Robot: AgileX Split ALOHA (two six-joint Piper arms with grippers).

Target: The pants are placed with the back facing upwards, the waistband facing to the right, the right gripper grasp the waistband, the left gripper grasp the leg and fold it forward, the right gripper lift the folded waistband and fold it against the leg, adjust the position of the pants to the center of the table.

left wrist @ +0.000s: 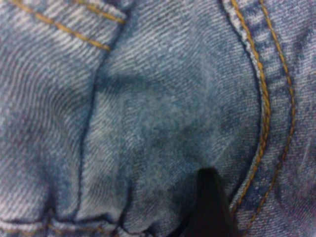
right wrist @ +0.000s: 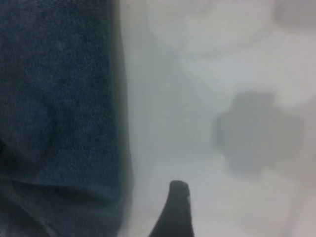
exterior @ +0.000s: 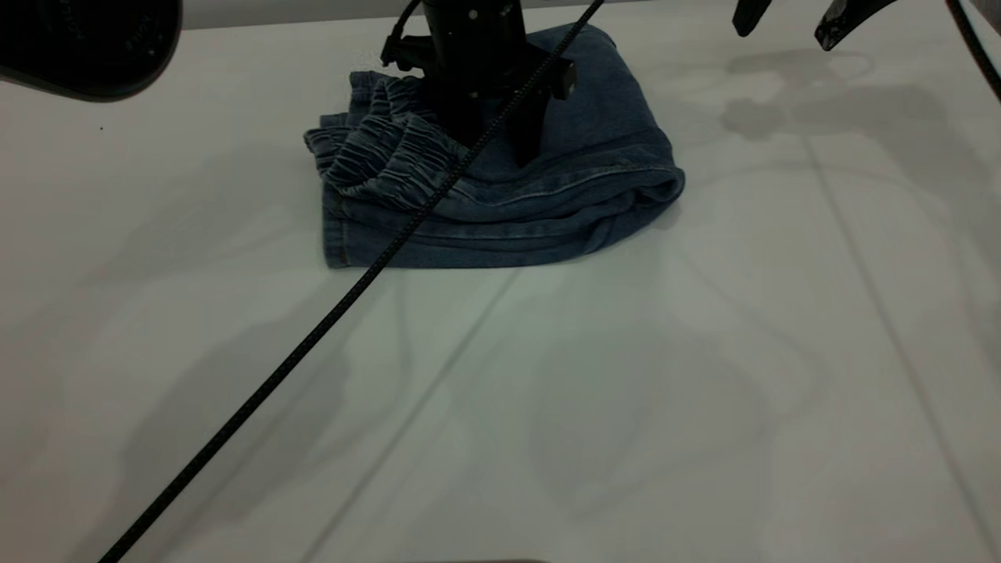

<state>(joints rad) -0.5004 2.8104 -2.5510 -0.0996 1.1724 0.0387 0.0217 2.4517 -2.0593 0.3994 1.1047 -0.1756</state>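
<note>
Folded pants sit far side of table, left gripper on top, right gripper off to the side.

The pants (exterior: 500, 188) lie as a folded bundle, long axis across the table (exterior: 547, 407), elastic waistband on the view's left. Left gripper (exterior: 493, 129) stands straight down on the denim, fingers apart, pressing not pinching. Right gripper (exterior: 790, 19) hovers well apart above bare table, jaws spread, holding nothing. Left is nearer for recentring.

No text, label or number is readable.
</note>
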